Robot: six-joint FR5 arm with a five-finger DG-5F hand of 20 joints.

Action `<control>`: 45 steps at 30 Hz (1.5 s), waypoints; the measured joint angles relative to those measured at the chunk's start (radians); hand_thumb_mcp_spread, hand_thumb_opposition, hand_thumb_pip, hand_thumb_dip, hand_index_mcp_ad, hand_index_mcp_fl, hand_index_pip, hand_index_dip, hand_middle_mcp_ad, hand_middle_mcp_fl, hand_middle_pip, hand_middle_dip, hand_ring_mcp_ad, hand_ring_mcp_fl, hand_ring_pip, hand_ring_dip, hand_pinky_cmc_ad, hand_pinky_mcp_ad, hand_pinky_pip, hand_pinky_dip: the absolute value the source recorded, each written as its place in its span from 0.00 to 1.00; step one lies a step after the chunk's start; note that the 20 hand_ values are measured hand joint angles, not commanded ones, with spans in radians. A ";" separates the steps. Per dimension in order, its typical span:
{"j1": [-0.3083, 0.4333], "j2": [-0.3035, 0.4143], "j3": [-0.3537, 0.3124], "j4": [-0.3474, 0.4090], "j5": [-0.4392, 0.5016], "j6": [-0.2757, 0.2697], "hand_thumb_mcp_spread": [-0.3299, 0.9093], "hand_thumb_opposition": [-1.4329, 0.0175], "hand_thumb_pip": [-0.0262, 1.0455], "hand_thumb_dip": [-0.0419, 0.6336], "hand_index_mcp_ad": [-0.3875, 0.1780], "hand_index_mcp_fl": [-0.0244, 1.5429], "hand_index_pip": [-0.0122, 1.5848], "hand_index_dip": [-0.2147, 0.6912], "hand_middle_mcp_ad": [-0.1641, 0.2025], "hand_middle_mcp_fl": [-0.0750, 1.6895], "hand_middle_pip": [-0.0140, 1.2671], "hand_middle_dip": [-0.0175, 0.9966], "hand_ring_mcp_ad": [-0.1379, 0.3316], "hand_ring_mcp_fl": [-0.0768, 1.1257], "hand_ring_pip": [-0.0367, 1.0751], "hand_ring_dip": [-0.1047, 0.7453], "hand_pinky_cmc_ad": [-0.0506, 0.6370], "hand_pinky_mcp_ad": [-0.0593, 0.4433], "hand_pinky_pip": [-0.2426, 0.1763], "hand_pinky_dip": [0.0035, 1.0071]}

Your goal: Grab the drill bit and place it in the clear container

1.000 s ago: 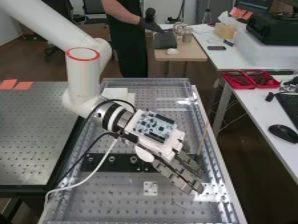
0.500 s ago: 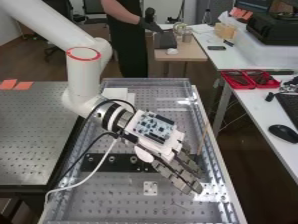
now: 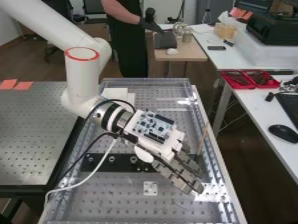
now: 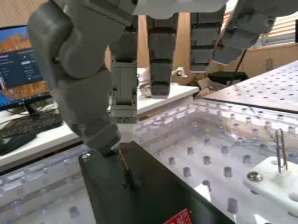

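The dark grey, white-backed hand [image 3: 161,146] is hanging over the grey perforated bench [image 3: 120,197], slanting away from the white jointed arm [image 3: 83,82] with its red ring. In the wrist view the long grey fingers [image 4: 161,55] are pointing nearly straight down, while the thick grey thumb [image 4: 83,95] is angling in until its tip is nearly meeting the end of the nearest one. This is leaving a narrow gap, and the pair is not holding the thin, golden-brown drill bit [image 4: 124,158]. The drill bit is jutting up just below the thumb's tip, from a flat black panel [image 4: 153,187] bearing a red label [image 4: 179,218].

Near the panel, a white plastic block [image 4: 273,182] is holding two slender metal pins [image 4: 281,145] upright, with a round screw head [image 4: 254,176] sitting beside them. Clear plastic [image 4: 193,132] is spreading around the panel, showing rows of pegs or holes; whether this is the clear container, I cannot tell.

In the high view a blue-and-white circuit board [image 3: 154,126] is riding on the back of the hand, and a black bar with round holes [image 3: 110,162] is lying partly beneath it. A small white plate [image 3: 150,188] is resting near the fingers. Red trays [image 3: 247,86] and a black mouse [image 3: 284,132] are sitting well apart, on a white table [image 3: 266,120].
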 joint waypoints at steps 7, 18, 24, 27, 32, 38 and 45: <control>-0.001 -0.003 0.003 0.003 0.000 -0.006 0.72 0.33 0.52 0.48 0.51 0.47 0.70 0.55 0.62 0.27 0.10 0.28 0.71 0.16 0.12 0.17 0.53 0.42 0.38 0.13; 0.001 0.001 -0.015 0.058 0.009 -0.006 0.76 0.32 0.49 0.48 0.51 0.56 0.63 0.55 0.62 0.31 0.10 0.28 0.71 0.21 0.12 0.18 0.54 0.42 0.38 0.13; 0.000 0.009 -0.008 0.047 0.006 -0.001 0.79 0.32 0.43 0.48 0.51 0.60 0.59 0.55 0.62 0.33 0.10 0.28 0.71 0.22 0.11 0.18 0.56 0.43 0.39 0.13; -0.001 0.020 0.008 0.013 0.003 -0.007 0.79 0.32 0.43 0.48 0.52 0.61 0.57 0.55 0.63 0.33 0.10 0.28 0.71 0.22 0.11 0.18 0.56 0.43 0.40 0.13; -0.002 0.056 0.033 -0.041 -0.013 -0.037 0.80 0.30 0.41 0.48 0.52 0.65 0.52 0.55 0.63 0.33 0.10 0.28 0.71 0.22 0.12 0.18 0.56 0.42 0.40 0.13; 0.012 0.138 0.035 -0.085 -0.041 -0.084 0.80 0.29 0.41 0.48 0.51 0.70 0.46 0.56 0.62 0.33 0.10 0.28 0.71 0.22 0.11 0.18 0.56 0.42 0.40 0.13; 0.054 0.251 0.001 -0.111 -0.100 -0.107 0.80 0.27 0.41 0.48 0.53 0.73 0.40 0.64 0.63 0.33 0.10 0.28 0.71 0.23 0.11 0.18 0.56 0.42 0.39 0.13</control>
